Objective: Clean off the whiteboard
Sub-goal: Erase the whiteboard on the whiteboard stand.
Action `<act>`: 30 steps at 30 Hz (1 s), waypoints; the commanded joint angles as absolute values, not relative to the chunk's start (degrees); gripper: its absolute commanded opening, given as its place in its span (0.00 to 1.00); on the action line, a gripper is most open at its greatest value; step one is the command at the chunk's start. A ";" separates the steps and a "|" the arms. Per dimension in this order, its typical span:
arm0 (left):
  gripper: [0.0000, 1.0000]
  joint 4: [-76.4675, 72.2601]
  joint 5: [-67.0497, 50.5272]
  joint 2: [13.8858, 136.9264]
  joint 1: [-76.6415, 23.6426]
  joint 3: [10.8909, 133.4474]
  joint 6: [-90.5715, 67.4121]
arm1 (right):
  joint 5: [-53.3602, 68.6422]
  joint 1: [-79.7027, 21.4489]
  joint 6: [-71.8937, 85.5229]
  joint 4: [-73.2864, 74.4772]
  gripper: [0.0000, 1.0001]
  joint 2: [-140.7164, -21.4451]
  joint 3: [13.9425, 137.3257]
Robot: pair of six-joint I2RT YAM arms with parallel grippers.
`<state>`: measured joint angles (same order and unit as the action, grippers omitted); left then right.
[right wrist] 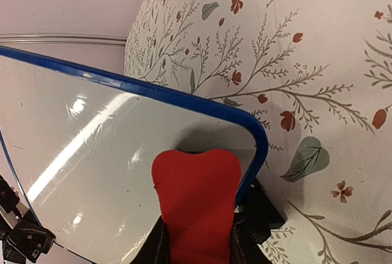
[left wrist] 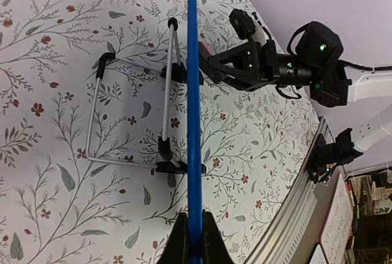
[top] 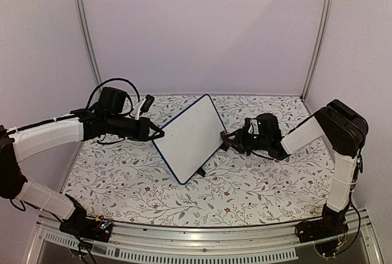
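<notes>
The whiteboard (top: pixel 188 138) stands tilted on the floral table, glossy white with a blue rim, no writing showing on its face (right wrist: pixel 92 154). My left gripper (top: pixel 158 133) is shut on its left edge; in the left wrist view the blue rim (left wrist: pixel 194 111) runs edge-on straight up from the gripper (left wrist: pixel 195 239), fingertips clamped either side. My right gripper (top: pixel 228 139) is shut on a red eraser (right wrist: pixel 197 199), whose tip presses on the board's surface near its right corner. The eraser (top: pixel 225 135) shows as a small red spot at the board's right edge.
Behind the board a wire stand (left wrist: pixel 122 114) with black clip feet (left wrist: pixel 173 167) rests on the table (top: pixel 257 184). The right arm (left wrist: pixel 288 65) shows beyond the board. A metal rail (top: pixel 202 239) borders the near edge; grey walls close the back and sides.
</notes>
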<state>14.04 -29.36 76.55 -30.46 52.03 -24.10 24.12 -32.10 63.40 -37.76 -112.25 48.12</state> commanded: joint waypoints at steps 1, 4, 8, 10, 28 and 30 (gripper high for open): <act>0.00 11.67 -32.07 76.81 -30.41 52.74 -23.02 | 25.81 -34.42 63.66 -37.61 0.07 -113.19 49.48; 0.00 11.67 -32.04 76.73 -30.42 52.73 -22.99 | 25.60 -34.91 63.63 -37.35 0.07 -113.20 49.31; 0.00 11.63 -32.05 76.64 -30.41 52.74 -22.98 | 25.58 -35.60 63.72 -37.28 0.07 -113.44 49.23; 0.00 11.61 -32.14 76.64 -30.46 52.74 -22.97 | 25.58 -36.05 63.87 -37.27 0.07 -113.47 49.22; 0.00 11.64 -32.03 76.15 -30.43 52.65 -23.01 | 24.43 -39.75 64.66 -36.96 0.07 -114.47 50.26; 0.00 11.60 -32.03 76.15 -30.41 52.65 -22.97 | 24.23 -40.12 64.68 -37.00 0.07 -114.60 50.28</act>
